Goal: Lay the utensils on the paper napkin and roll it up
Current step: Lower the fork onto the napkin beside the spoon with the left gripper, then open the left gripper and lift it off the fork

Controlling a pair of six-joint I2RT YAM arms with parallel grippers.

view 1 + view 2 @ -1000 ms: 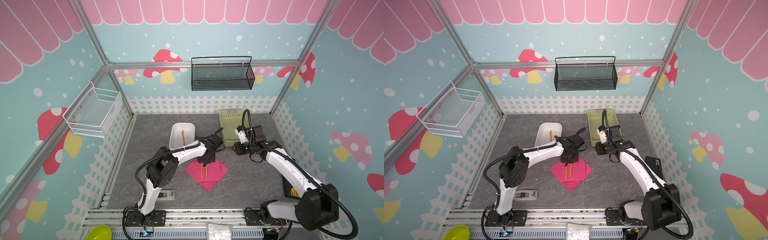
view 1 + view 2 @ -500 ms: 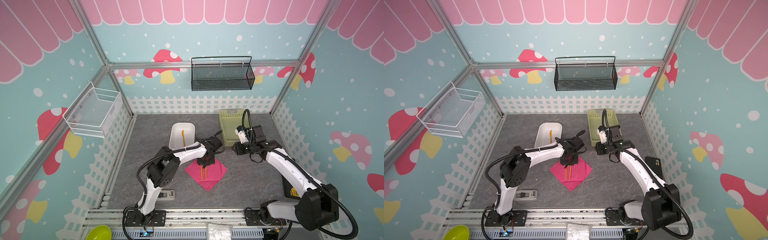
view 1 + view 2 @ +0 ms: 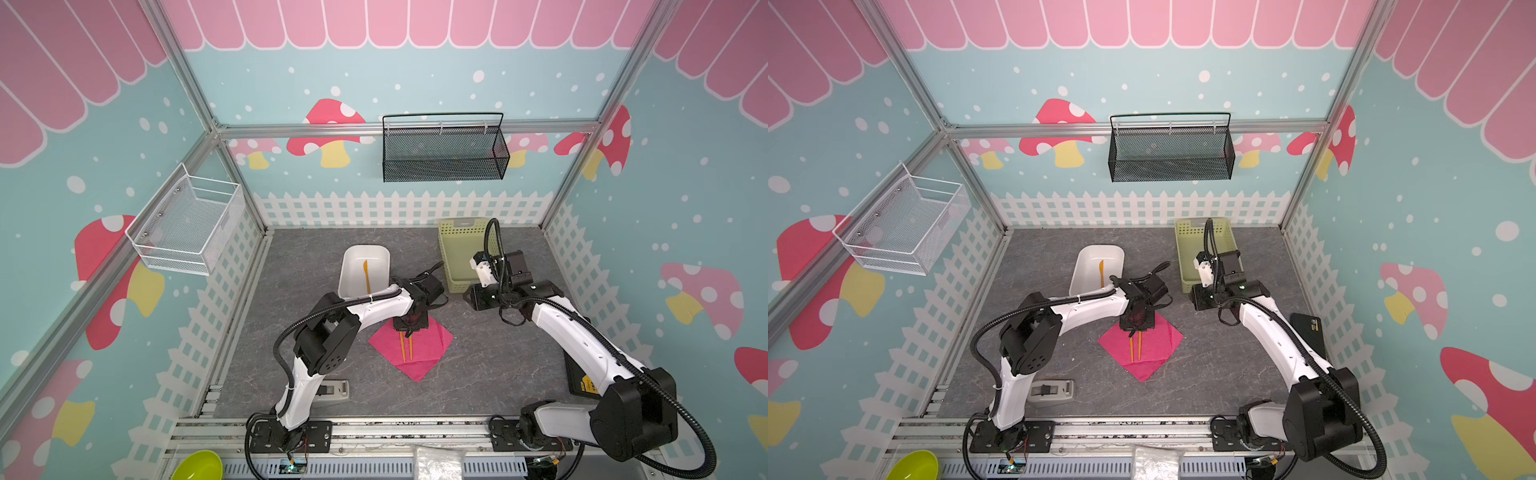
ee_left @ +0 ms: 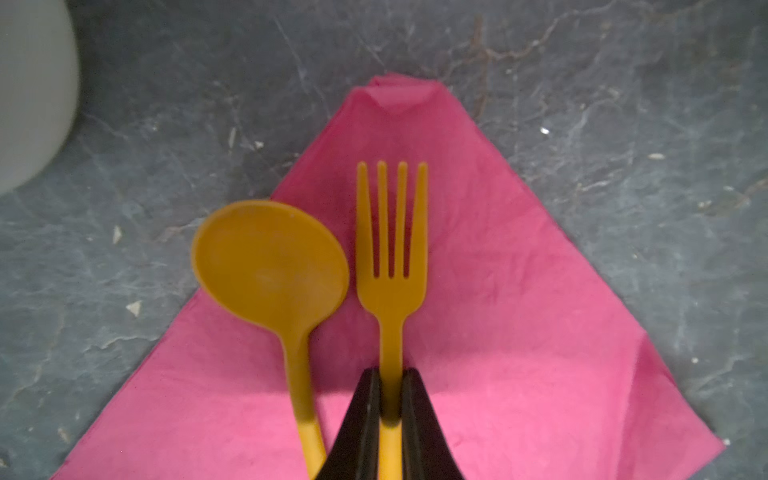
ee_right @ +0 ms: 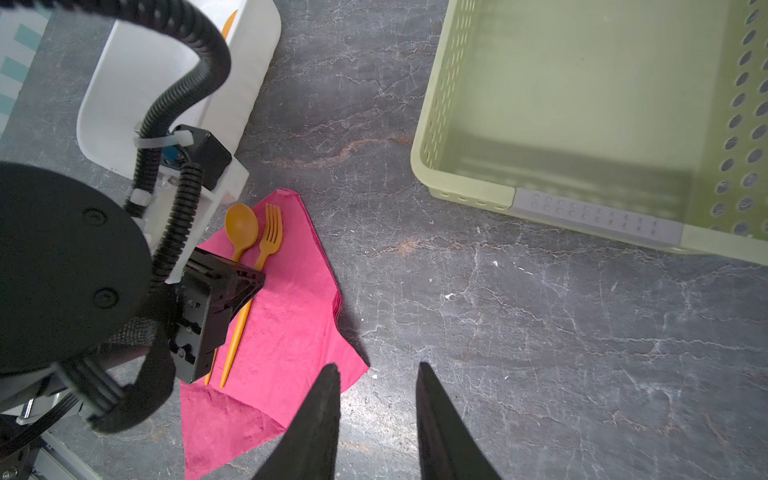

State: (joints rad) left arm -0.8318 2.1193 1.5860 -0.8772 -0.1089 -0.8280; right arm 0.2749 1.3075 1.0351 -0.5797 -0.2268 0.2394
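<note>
With the right gripper (image 5: pixel 377 365) hanging unclenched and empty, the left gripper (image 4: pixel 390 372) is grasping the orange fork (image 4: pixel 391 291) on the paper napkin (image 4: pixel 519 332) beside the spoon (image 4: pixel 270 262), needing a gentle, straight-up release.

Teal mushroom-print walls (image 3: pixel 415 83) (pink scalloped trim (image 3: pixel 374 25) above) enclose a grey marbled floor (image 3: pixel 498 374).

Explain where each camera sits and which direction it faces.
Top views: high in front, looking down on the table; left arm and right arm show.
Left wrist: behind the left gripper, facing fork, spoon, napkin; only fingertips show.
Right wrist: above the table, facing green basket; right gripper, left arm show.
Shared: both wrist views show fork, spoon, napkin.
</note>
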